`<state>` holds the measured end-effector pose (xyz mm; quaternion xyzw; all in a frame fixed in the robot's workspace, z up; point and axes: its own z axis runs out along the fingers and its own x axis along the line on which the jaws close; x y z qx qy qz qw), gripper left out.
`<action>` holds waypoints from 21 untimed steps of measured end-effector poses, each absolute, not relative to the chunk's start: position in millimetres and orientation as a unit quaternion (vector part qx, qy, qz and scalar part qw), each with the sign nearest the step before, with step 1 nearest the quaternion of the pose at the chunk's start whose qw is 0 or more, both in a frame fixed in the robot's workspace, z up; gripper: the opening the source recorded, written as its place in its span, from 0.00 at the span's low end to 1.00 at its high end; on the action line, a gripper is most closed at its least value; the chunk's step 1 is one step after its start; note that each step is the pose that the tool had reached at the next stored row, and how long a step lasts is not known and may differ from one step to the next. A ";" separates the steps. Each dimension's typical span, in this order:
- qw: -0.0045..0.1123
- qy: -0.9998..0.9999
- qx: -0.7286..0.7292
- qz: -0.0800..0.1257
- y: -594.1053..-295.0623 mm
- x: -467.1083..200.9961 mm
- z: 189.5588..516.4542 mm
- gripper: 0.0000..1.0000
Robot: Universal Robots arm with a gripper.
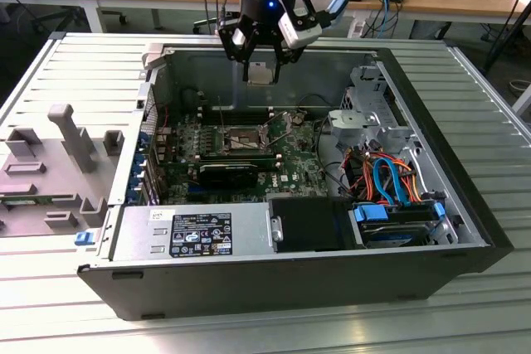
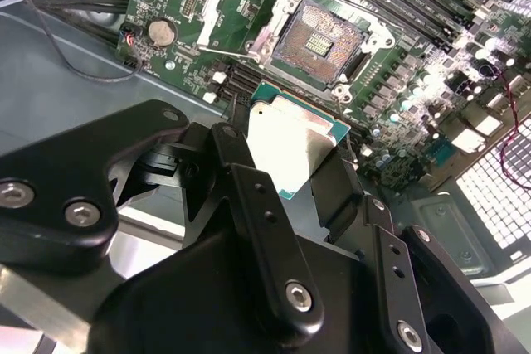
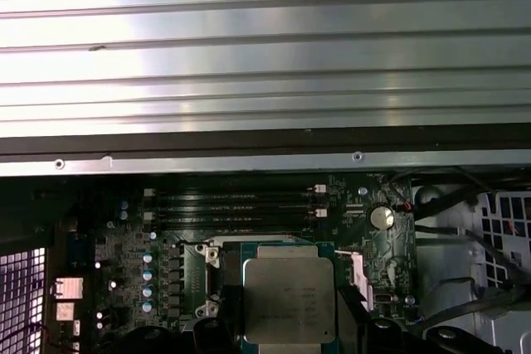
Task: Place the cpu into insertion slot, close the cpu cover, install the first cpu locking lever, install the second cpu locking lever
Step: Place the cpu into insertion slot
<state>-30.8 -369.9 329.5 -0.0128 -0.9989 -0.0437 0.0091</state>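
Step one, cpu placement, in hand. Hand [image 1: 260,62] clenched on cpu [image 2: 292,140], held in air over motherboard [image 1: 292,160], well apart from insertion slot [image 2: 320,42]. Slot open, empty. Judgement: needs chip squared over slot, level descent.

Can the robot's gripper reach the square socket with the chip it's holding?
Probably yes. The gripper holds the cpu in the air, and the insertion slot lower down lies uncovered, with the cpu cover standing open beside it. Nothing seems to stand between chip and slot.
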 end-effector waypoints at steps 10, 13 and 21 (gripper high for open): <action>0.009 -0.999 -0.013 -0.044 -371.2 -31.0 327.6 0.54; 0.009 -0.999 -0.013 -0.044 -371.6 -31.0 326.8 0.54; 0.009 -0.999 -0.013 -0.043 -372.6 -31.1 324.5 0.54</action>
